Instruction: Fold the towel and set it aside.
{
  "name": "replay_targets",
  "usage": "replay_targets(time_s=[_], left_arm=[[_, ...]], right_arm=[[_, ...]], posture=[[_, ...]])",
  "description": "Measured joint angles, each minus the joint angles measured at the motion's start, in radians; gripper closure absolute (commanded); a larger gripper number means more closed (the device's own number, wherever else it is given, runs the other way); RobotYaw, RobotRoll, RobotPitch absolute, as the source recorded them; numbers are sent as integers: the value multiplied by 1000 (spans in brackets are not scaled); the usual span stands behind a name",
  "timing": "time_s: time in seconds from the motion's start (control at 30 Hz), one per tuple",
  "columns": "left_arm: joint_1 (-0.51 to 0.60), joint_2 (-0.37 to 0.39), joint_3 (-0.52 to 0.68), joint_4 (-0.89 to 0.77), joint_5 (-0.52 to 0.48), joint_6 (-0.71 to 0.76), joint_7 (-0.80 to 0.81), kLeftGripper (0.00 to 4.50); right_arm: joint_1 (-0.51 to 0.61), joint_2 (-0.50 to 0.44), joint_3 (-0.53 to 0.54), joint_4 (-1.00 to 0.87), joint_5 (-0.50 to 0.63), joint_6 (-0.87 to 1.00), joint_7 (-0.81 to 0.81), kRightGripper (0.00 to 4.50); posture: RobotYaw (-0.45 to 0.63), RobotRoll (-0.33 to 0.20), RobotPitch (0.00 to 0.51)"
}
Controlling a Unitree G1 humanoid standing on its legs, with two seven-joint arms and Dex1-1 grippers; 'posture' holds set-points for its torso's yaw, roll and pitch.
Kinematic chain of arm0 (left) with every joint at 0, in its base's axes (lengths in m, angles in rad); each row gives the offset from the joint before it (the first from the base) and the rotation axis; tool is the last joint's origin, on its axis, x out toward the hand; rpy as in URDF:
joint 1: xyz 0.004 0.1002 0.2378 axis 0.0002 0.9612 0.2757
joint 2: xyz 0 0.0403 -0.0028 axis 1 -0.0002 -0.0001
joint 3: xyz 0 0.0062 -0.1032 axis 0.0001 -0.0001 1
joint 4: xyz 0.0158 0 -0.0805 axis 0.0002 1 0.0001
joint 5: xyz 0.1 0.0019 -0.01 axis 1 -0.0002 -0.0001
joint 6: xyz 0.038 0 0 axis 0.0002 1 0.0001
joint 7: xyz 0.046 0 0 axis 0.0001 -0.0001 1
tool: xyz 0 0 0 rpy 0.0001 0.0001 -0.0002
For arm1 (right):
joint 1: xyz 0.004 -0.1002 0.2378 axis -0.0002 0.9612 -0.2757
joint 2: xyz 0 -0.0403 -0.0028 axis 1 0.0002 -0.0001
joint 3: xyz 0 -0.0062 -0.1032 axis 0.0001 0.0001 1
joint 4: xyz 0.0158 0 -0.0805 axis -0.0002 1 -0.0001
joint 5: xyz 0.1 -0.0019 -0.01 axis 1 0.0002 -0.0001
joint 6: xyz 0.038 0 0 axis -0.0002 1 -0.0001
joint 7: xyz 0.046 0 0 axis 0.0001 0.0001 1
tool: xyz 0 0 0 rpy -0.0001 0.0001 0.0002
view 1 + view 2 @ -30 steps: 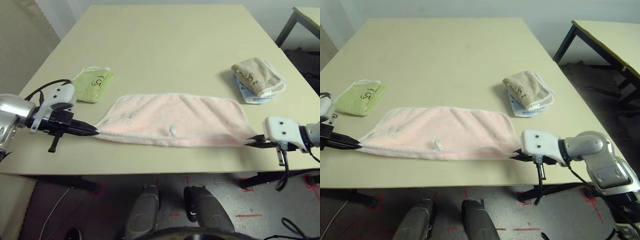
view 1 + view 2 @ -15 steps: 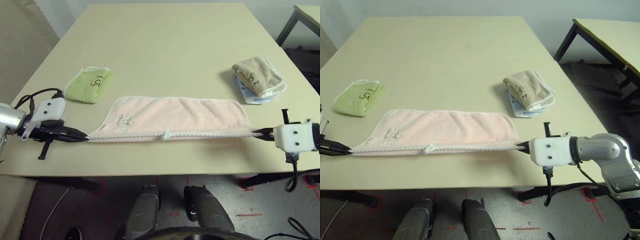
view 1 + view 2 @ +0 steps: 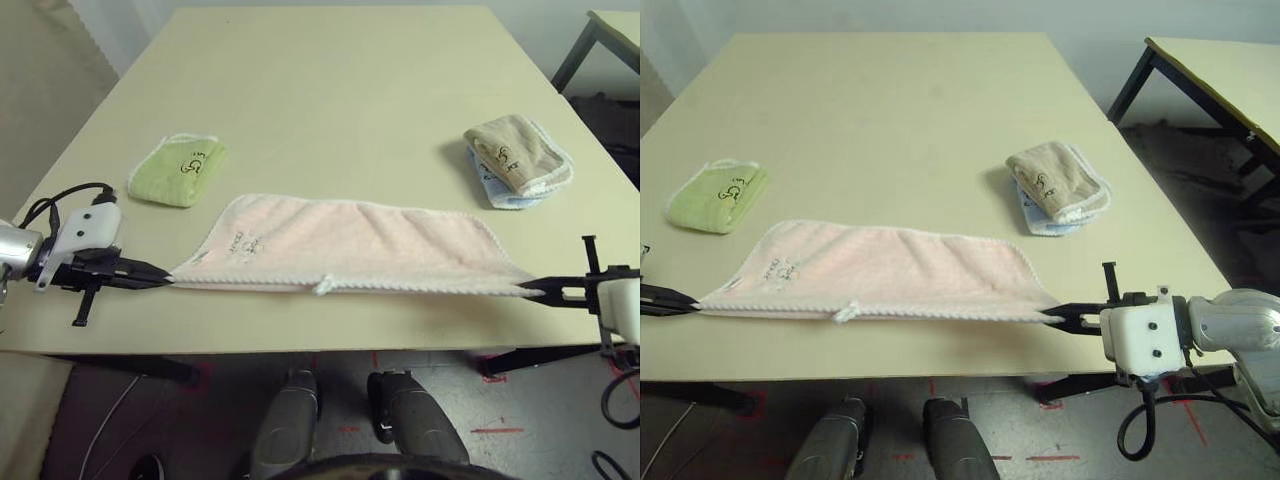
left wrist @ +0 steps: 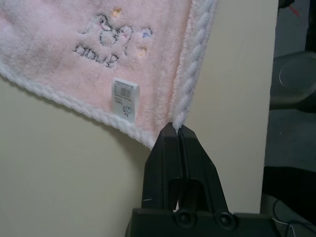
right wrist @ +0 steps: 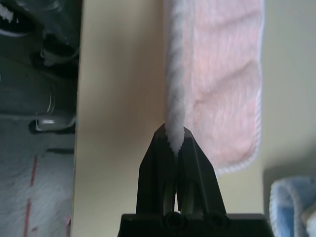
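Towel (image 3: 345, 245), pale pink with white trim, stretched lengthwise across the lower middle of the frame, near the front edge of the bench (image 3: 330, 90). Near long edge lifted a little and pulled taut between two corners; far edge lying on the surface. Dark embroidered lettering (image 4: 106, 42) and white care tag (image 4: 125, 98) close to the left-hand corner.

Left pincer (image 3: 163, 280) at lower left, clamped tight on that corner's trim. Right pincer (image 3: 1052, 318) at lower right, likewise clamped on the opposite corner. No slack visible between them.

Likely step: carrying the near edge over onto the far edge for the first fold. Worth keeping both corners level and moving together, so the edge stays straight and lands parallel to the far trim. Worth holding gentle tension only, since a hard pull could drag the resting half toward the bench edge. Release best left until trim meets trim.

Green folded towel (image 3: 180, 168) at upper left, beige folded towel (image 3: 517, 152) on a pale blue cloth (image 3: 500, 190) at upper right, both well apart from the work.
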Motion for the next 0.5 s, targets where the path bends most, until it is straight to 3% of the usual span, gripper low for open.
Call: replay_targets(time_s=[0.27, 0.5], left_arm=[[-5, -13, 1, -6, 13, 16, 1, 4461], [-4, 7, 5, -6, -12, 51, 0, 4461]], right_arm=[[-1, 1, 13, -54, -79, 98, -48, 4500], [-42, 0, 9, -44, 33, 121, 46, 4500]], posture=[[6, 0, 125], [-6, 0, 121]])
